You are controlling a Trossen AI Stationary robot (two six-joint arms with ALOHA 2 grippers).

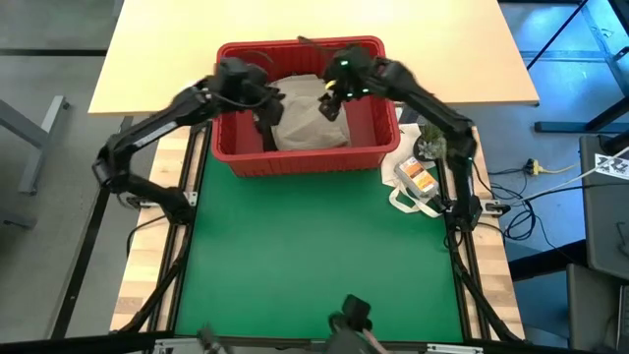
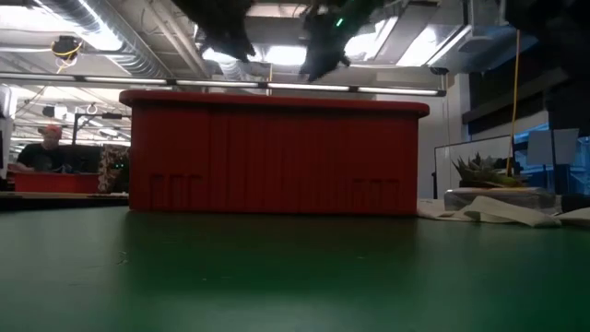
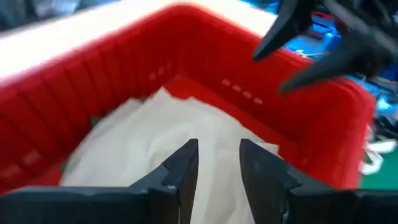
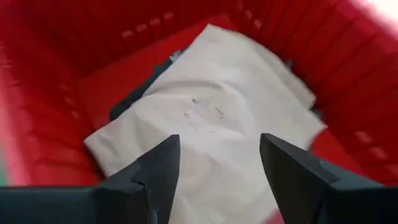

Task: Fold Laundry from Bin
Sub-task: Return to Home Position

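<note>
Arms over bin (image 1: pixel 295 162), folded laundry (image 1: pixel 310 128) inside.
Left gripper (image 3: pixel 218 147) fingers narrowly parted, right gripper (image 4: pixel 219 140) fingers wide, both empty; lift clear of rim first.

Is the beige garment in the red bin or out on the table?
In the bin. The beige garment lies folded flat inside the bin's walls; left gripper and right gripper hover open above it, holding nothing.
</note>
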